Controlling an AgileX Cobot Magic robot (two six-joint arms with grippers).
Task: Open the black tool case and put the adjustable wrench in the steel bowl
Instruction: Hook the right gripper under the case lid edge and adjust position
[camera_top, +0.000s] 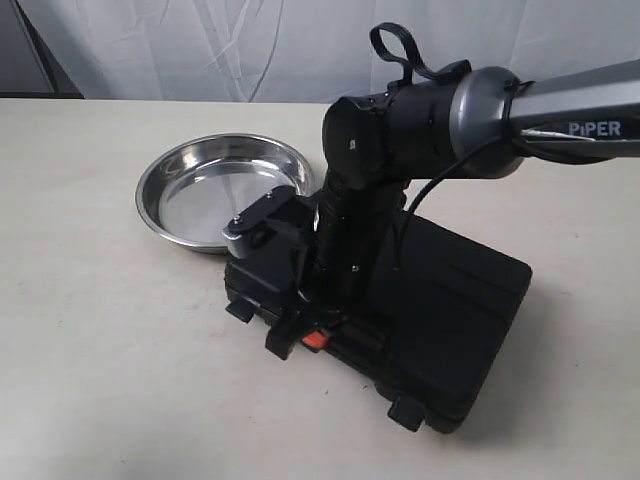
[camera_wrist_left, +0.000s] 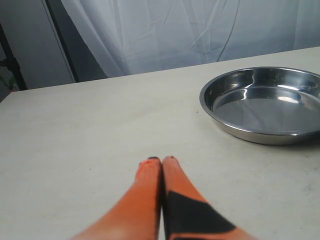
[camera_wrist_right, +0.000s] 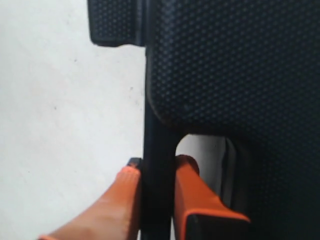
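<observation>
Right pincer (camera_wrist_right: 157, 167) pinches the handle bar of the shut black tool case (camera_top: 460, 300), which lies near-centre on the bench (camera_top: 90, 360); the steel bowl (camera_top: 190, 200) sits just far-left of it. Left pincer (camera_wrist_left: 161, 162) is pressed together above the bench

A pale cream surface (camera_top: 90, 350) lies under the right claw (camera_wrist_right: 159, 165) and spreads out on one side of it. It is matte, with a few tiny dark specks close by the claw. Ahead of the left claw (camera_wrist_left: 161, 160) the same surface runs on to its far edge. Beyond that edge, well away from both claws, hangs a creased white curtain (camera_wrist_left: 200, 30). Beside the curtain stands a dark upright post (camera_wrist_left: 62, 45), with a plain grey panel (camera_wrist_left: 30, 45) next to it.
</observation>
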